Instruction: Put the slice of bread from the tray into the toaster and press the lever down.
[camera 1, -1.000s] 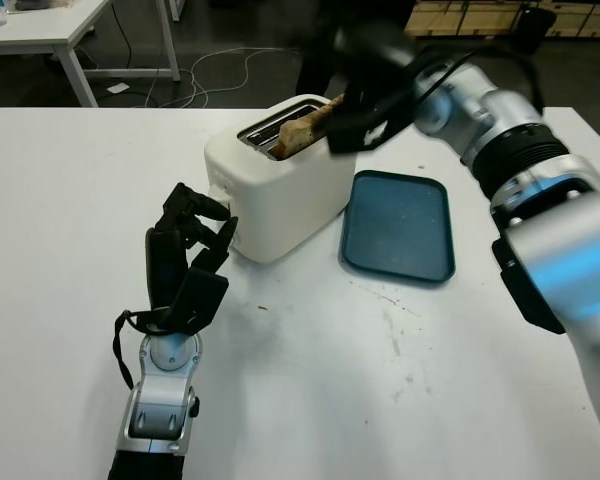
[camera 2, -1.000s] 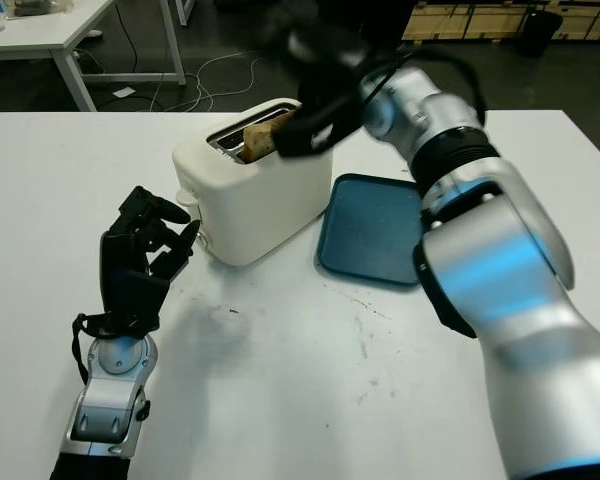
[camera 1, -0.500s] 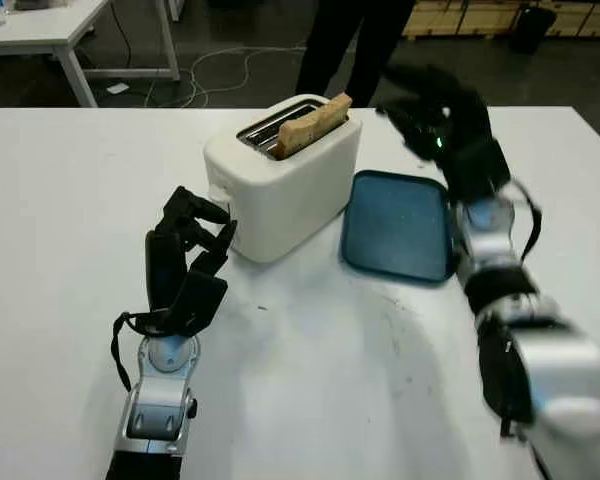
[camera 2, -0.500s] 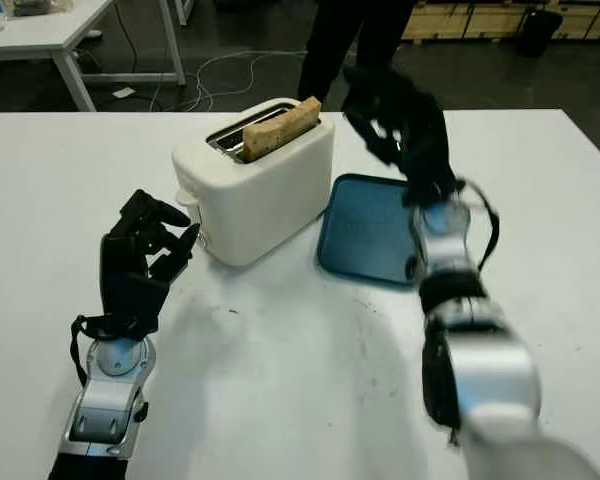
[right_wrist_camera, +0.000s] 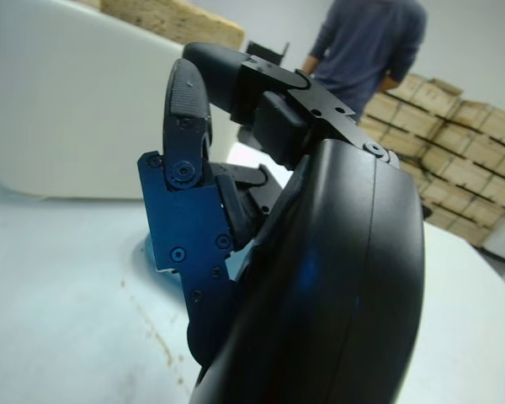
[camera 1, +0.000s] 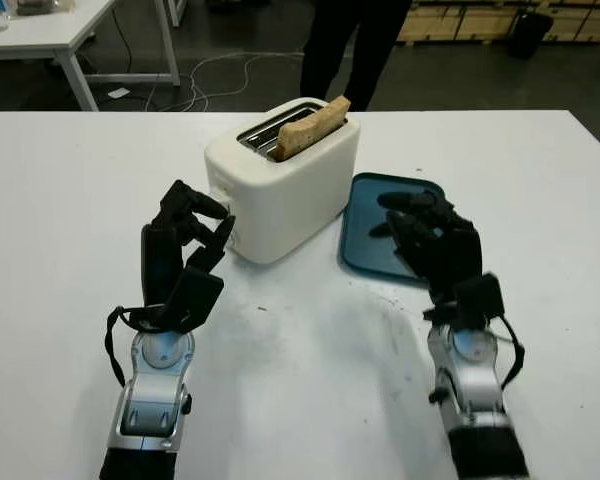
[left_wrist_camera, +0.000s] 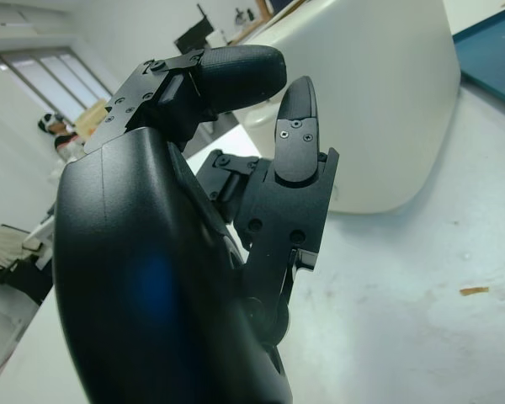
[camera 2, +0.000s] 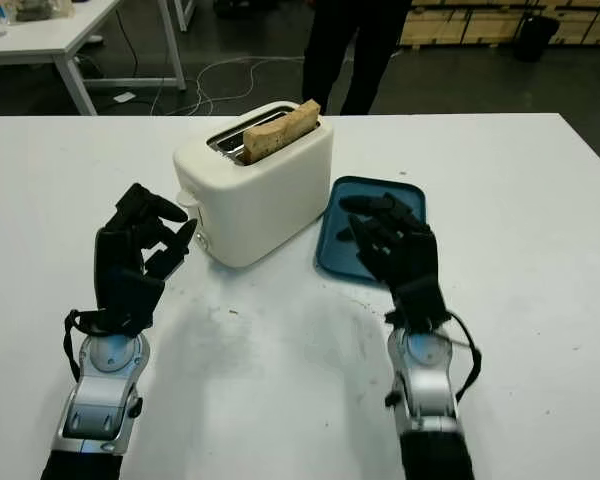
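A white toaster (camera 1: 280, 185) stands on the white table (camera 1: 70, 200). The slice of bread (camera 1: 313, 124) sits in the near slot of the toaster, and its top pokes out above the slot. It leans a little. The blue tray (camera 1: 380, 215) lies flat on the table just beside the toaster, on the right side, and nothing is on it. The left hand (camera 1: 185, 250) is up in front of the toaster, near its left end, and its fingers (left_wrist_camera: 299, 135) are curled in with nothing in them. They are close to the toaster's side, but I cannot tell if they touch it. The right hand (camera 1: 430, 245) is up over the near edge of the tray, and its fingers (right_wrist_camera: 188, 109) are curled too, holding nothing. A person (camera 1: 345, 45) in dark trousers stands behind the far side of the table. Small crumbs (camera 1: 263, 309) lie on the table in front of the toaster.
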Robot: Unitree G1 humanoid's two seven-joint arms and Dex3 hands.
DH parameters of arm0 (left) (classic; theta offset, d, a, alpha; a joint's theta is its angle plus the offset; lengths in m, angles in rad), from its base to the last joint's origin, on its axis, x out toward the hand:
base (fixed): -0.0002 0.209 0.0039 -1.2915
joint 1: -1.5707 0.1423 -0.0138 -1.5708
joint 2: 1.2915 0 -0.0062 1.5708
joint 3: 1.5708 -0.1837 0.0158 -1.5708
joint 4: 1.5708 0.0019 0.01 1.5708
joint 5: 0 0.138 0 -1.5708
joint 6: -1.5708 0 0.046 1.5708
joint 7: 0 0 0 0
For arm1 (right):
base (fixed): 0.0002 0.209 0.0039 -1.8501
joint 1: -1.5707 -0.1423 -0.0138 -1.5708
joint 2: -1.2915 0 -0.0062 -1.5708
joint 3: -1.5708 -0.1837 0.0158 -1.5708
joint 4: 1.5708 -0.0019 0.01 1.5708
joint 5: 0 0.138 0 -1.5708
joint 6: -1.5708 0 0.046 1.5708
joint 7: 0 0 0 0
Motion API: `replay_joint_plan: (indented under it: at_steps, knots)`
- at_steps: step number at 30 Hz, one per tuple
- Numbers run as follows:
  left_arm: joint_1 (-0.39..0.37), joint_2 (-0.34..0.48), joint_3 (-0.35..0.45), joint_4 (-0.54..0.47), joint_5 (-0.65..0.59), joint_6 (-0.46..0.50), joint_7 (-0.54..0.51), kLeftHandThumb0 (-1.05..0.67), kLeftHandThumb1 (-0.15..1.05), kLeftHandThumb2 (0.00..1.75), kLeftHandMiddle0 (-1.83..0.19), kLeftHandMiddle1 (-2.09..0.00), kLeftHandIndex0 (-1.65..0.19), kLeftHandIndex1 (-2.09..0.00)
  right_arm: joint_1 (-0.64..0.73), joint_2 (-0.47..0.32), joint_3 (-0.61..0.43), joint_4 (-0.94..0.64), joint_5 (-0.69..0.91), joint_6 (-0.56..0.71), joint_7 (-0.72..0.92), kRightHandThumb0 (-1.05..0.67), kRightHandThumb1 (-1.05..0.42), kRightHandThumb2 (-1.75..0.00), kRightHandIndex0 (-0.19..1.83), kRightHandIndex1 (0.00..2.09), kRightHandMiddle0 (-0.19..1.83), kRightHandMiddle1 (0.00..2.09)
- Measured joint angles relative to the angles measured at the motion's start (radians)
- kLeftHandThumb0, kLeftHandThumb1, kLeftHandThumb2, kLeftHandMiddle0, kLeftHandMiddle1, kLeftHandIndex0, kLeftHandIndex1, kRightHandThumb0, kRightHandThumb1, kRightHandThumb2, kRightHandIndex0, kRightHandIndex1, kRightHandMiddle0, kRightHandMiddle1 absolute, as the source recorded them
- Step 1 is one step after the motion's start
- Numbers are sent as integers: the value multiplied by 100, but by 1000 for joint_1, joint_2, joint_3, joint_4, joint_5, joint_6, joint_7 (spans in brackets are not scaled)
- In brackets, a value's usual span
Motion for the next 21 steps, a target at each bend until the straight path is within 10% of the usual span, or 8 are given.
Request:
replay_joint_plan:
  at_steps: [9, 21]
  knots:
    - [-1, 17, 1, -21, 44, 15, 10, -26, 92, 28, -69, -175, -44, -166, -3, 16, -43, 60, -1, -96, -58, -39, -92, -30, 69, 168, 65, 112]
    - [-109, 252, 44, -3, 275, 26, 37, -19, 92, 16, -73, -157, -98, -57, -50, 15, -59, 96, -34, -139, -92, -40, -92, -33, 69, 171, 69, 115]
